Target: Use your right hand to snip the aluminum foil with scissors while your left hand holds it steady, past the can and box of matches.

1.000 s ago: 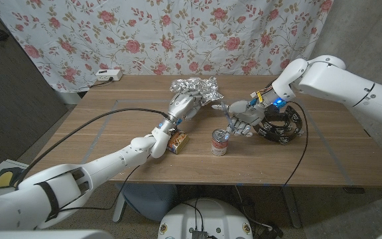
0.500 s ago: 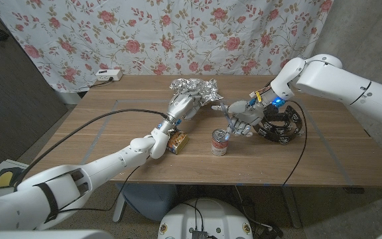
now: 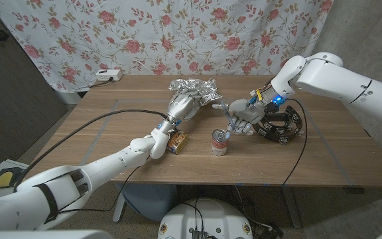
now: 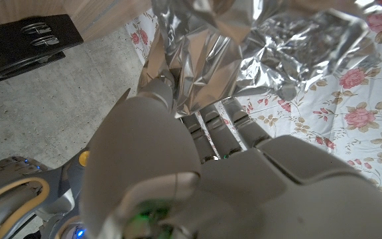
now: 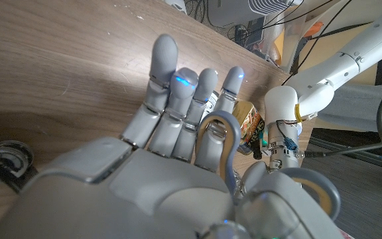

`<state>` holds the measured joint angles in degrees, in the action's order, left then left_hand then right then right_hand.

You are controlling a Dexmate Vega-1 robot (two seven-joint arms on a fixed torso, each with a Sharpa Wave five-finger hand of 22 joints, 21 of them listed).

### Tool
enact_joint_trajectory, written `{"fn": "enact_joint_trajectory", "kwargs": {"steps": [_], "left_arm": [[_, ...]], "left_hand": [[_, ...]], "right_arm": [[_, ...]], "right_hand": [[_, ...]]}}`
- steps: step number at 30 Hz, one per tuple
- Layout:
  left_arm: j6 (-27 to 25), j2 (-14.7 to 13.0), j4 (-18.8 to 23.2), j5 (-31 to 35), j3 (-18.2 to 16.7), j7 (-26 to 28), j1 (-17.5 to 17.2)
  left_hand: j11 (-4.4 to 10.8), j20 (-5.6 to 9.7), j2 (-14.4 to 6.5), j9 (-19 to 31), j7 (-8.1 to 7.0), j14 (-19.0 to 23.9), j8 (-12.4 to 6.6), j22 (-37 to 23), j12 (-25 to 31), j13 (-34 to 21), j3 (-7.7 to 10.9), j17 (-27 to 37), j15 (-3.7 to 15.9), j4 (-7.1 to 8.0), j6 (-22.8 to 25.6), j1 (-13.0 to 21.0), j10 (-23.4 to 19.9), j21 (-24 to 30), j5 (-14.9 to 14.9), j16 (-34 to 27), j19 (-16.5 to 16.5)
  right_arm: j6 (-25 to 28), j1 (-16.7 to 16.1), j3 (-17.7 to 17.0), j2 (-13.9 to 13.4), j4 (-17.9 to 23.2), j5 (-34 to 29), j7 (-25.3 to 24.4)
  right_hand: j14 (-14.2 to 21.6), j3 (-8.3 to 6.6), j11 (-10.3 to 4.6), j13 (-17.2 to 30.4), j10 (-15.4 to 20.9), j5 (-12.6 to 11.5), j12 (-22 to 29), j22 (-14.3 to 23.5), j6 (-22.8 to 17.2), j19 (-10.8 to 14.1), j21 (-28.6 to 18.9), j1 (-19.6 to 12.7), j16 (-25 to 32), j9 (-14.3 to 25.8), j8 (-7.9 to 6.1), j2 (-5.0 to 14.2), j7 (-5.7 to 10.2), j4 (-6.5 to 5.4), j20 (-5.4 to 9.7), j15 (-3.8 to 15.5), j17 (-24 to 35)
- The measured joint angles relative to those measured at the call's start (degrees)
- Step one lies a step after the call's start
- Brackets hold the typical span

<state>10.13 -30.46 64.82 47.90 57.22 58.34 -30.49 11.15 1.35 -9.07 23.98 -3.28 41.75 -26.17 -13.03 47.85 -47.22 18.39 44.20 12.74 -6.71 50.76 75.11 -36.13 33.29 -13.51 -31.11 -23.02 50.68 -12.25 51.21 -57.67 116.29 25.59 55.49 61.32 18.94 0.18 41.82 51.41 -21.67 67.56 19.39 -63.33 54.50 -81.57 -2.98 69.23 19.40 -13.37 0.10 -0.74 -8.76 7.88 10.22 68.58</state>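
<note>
A crumpled sheet of aluminum foil (image 3: pixel 195 87) lies at the far middle of the table. My left hand (image 3: pixel 183 106) grips its near edge, and the left wrist view shows the fingers (image 4: pixel 212 126) curled into the foil (image 4: pixel 257 40). My right hand (image 3: pixel 245 118) holds grey-handled scissors (image 3: pixel 228 113), whose tips point at the foil's right end, just short of it. One handle loop (image 5: pixel 221 143) sits over the right hand's fingers. A red-labelled can (image 3: pixel 219 142) stands upright nearer me, below the scissors. A box of matches (image 3: pixel 177 141) lies beside my left wrist.
A black tambourine lies on the table behind my right hand. A black cable runs from my right arm off the near edge. A white power strip (image 3: pixel 108 75) sits at the far left edge by the floral curtain.
</note>
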Motion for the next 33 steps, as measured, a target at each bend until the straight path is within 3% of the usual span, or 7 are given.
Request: {"fn": "enact_joint_trajectory", "kwargs": {"steps": [33], "left_arm": [[-0.43, -0.42, 1.21, 0.71, -0.4, -0.02, -0.56]], "left_hand": [[-0.21, -0.01, -0.27, 0.08, -0.01, 0.02, 0.0, 0.79, 0.0, -0.01, -0.55, 0.53, -0.02, -0.07, 0.0, 0.28, 0.22, 0.43, 0.0, 1.31, -0.01]], "right_arm": [[0.49, -0.84, -0.31, -0.47, 1.45, 0.54, -0.69]], "right_hand": [[0.59, -0.16, -0.41, -0.16, 0.87, 0.0, -0.21, 0.16, -0.01, 0.96, -0.01, -0.53, 0.42, 0.17, -0.37, 0.53, -0.02, 0.15, 0.1, -0.06, 0.81]]}}
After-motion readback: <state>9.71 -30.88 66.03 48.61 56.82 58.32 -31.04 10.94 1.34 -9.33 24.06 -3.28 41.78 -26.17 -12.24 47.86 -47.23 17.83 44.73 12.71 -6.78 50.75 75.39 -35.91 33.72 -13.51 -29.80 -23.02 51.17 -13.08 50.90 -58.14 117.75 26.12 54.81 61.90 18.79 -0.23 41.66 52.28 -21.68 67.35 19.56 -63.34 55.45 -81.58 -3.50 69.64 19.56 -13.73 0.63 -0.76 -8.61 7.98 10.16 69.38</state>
